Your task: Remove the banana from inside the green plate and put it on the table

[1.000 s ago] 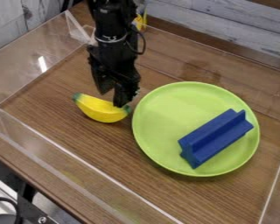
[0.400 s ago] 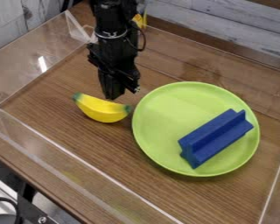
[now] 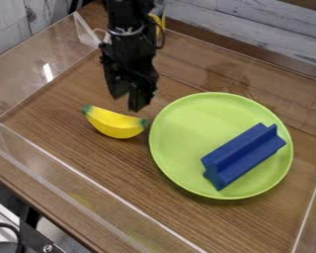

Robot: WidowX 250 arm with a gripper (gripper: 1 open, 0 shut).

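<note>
The banana [image 3: 115,123] lies on the table [image 3: 68,148], just left of the green plate [image 3: 188,148] — its greenish tip points toward the plate's rim and sits close beside it, but whether the two touch cannot be told. The gripper [image 3: 133,100] hangs above the banana's right end, clear of the fruit, with a visible gap between fingertips and peel. Its jaws stand apart and hold nothing.

The black arm descends from the top of the frame, with the gripper pointing straight down at the tabletop. Cables run along its upper section.

On the right, a blue angular block [image 3: 244,154] rests inside the green plate, toward its right half.

The table is brown wood grain, enclosed by clear acrylic walls [image 3: 29,69] along its edges. Behind the far wall, a pale plank surface [image 3: 267,30] shows — detail there is limited.
</note>
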